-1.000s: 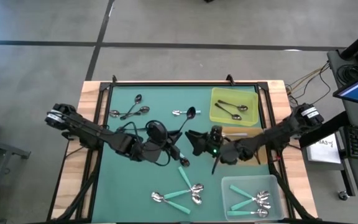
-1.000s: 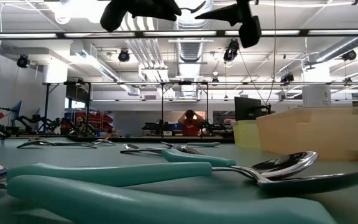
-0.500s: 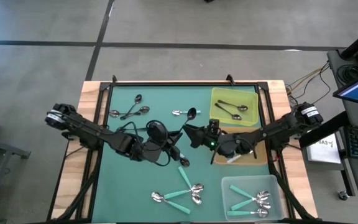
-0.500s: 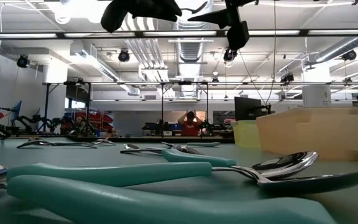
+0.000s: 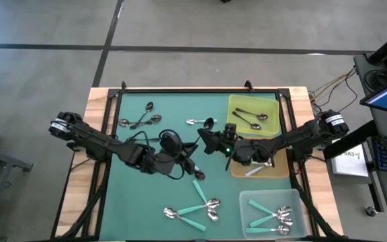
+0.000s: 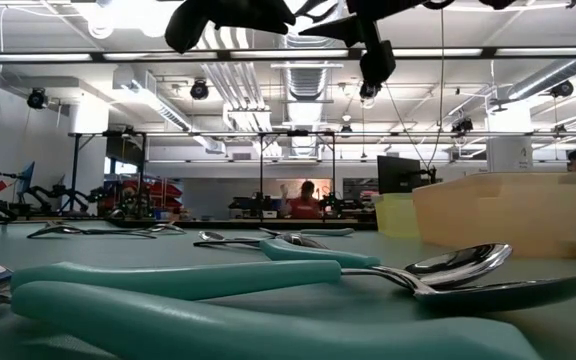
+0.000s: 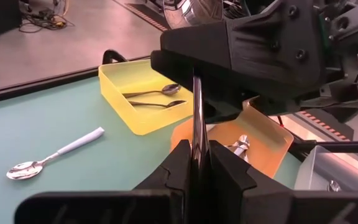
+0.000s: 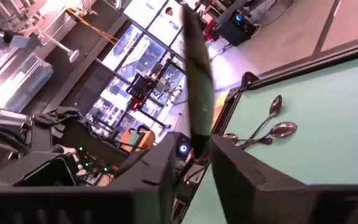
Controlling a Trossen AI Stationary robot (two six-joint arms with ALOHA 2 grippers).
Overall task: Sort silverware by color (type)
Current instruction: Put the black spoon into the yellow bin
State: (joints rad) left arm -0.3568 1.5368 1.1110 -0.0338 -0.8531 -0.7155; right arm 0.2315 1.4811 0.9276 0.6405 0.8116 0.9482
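Observation:
A black-handled spoon (image 5: 208,124) of the silverware is held up over the middle of the green mat, between my two grippers. My left gripper (image 7: 196,165) comes from the table's left and is shut on its handle. My right gripper (image 8: 196,163) comes from the right and is closing on the same handle (image 7: 196,118), closer to the bowl. In the high view the right gripper (image 5: 205,138) sits just beyond the left gripper (image 5: 193,150). In the low view both hang high above the table, the right gripper (image 6: 368,45) beside the left. My left gripper pinches the spoon's thin dark handle (image 7: 196,148) between its two fingers. The fingers come roughly level from the table's left and lie across the handle. The spoon stands up from the fingers, clear of the mat. My right gripper has the handle (image 8: 196,140) between its two fingers, coming level from the table's right, across the handle. The spoon rises out of the fingers (image 8: 166,171), lifted clear of the mat.
A yellow tray (image 5: 274,106) at the far right holds two black spoons. Beside it an orange tray (image 5: 281,168) holds a light-handled spoon, and a clear tray (image 5: 247,218) holds teal spoons. Loose spoons lie at the far left (image 5: 140,119), near the middle (image 5: 195,122) and near the front (image 5: 197,208).
My right gripper has gone toward the table's far side, up to the black spoon held aloft by my left gripper, and its fingers are coming together about the handle. The spoon has stayed in place.

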